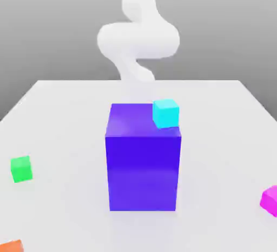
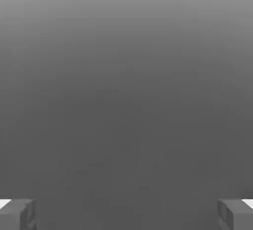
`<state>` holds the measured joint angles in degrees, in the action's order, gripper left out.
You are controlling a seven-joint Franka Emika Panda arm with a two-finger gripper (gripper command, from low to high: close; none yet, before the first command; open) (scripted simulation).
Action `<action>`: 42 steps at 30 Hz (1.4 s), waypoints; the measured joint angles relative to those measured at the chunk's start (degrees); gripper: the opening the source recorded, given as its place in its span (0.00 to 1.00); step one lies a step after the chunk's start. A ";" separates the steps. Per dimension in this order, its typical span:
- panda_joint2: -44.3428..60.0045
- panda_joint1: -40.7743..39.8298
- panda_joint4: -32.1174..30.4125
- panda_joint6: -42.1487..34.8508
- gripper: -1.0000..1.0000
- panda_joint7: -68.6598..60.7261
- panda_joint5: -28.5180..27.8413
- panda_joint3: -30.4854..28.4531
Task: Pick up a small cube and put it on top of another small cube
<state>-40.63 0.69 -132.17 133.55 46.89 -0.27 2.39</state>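
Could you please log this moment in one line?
pincer: open, empty | cyan cube: on blue block | stacking: not done

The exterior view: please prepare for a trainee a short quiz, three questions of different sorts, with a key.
1. True or false: the green cube is on the exterior view's left of the large blue block.
2. Which thing overlaps the blue block's upper part in the exterior view?
a) the magenta cube
b) the cyan cube
c) the orange cube
3. Fill in: in the hand view, the end effector is ____.

Key: 1 true; 2 b; 3 open
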 joint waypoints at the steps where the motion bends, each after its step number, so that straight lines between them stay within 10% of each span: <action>1: 2.24 0.32 -0.17 0.77 0.50 0.49 -0.17 1.05; 19: 39.84 8.91 -2.94 13.40 0.50 13.49 -9.59 17.81; 32: 67.16 22.28 -2.35 25.31 0.50 24.87 -20.77 14.59; 33: 68.71 23.21 -1.97 26.46 0.00 25.59 -21.73 13.48; 42: 65.77 21.68 -2.75 24.34 0.00 24.07 -19.67 15.48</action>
<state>25.14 22.37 -134.92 157.90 70.96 -19.94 17.87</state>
